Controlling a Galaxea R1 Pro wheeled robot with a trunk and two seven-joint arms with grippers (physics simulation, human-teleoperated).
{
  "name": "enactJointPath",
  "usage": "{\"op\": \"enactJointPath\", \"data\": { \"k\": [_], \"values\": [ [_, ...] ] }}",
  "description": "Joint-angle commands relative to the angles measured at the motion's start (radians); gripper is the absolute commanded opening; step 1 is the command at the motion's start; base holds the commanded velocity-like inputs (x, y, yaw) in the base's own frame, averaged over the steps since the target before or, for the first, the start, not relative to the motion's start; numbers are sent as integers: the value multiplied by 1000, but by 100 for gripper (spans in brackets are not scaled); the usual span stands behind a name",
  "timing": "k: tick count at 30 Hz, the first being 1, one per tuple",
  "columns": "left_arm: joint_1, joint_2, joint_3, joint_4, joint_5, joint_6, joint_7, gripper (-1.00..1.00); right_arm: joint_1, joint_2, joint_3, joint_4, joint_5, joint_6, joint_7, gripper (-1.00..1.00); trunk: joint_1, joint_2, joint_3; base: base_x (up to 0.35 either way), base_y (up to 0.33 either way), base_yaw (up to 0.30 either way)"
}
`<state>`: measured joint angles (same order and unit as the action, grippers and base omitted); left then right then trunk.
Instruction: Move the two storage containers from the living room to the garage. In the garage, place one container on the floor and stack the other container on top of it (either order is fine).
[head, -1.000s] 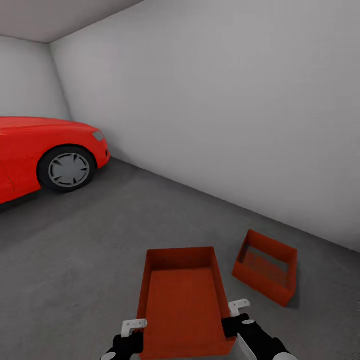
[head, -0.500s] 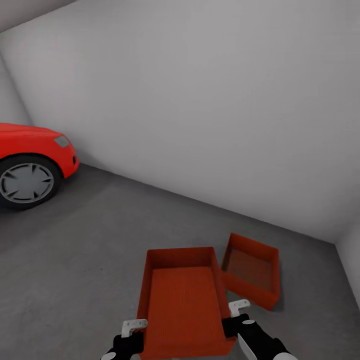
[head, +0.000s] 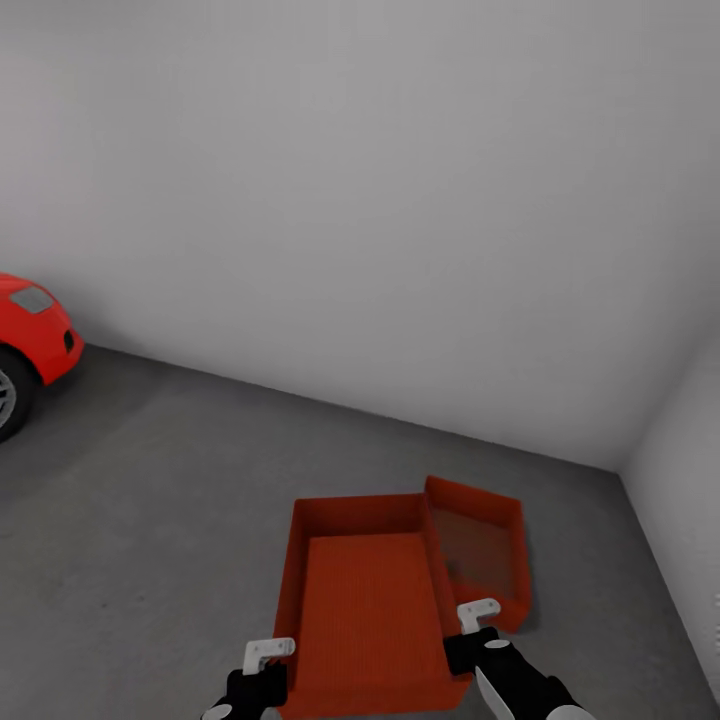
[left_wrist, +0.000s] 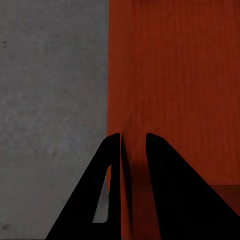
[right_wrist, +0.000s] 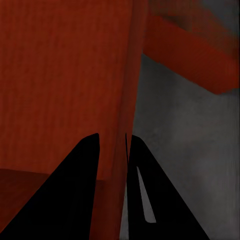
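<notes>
Head view: the carried container (head: 365, 610) is pinched on its side walls by the left gripper (head: 262, 668) and right gripper (head: 478, 628). The robot has swung right, so the second container (head: 478, 555) on the garage floor (head: 150, 520) now sits just beside it, nearly lined up for stacking.

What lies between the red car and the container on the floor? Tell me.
Bare grey concrete floor in the head view; nothing stands between the red car and the floor container.

No readable text or labels anywhere.
</notes>
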<state>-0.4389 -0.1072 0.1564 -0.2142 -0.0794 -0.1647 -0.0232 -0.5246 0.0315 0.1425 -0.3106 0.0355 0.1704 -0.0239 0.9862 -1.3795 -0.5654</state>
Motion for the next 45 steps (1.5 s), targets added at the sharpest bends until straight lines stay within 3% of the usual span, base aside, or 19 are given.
{"op": "enactJointPath", "data": {
  "k": [1,30,45],
  "values": [
    [-1,14,2,4,-13,-4,3,-100,0,-19,42,-3,12,-48,55,-100,0,0,-1,293,0,-286],
    [-1,14,2,4,-13,-4,3,-100,0,-19,42,-2,12,-48,55,-100,0,0,-1,216,-2,-286],
    [-1,14,2,3,-13,-5,3,-100,0,-19,42,-4,12,-49,55,-100,0,0,-1,147,-122,-217]
  ]
}}
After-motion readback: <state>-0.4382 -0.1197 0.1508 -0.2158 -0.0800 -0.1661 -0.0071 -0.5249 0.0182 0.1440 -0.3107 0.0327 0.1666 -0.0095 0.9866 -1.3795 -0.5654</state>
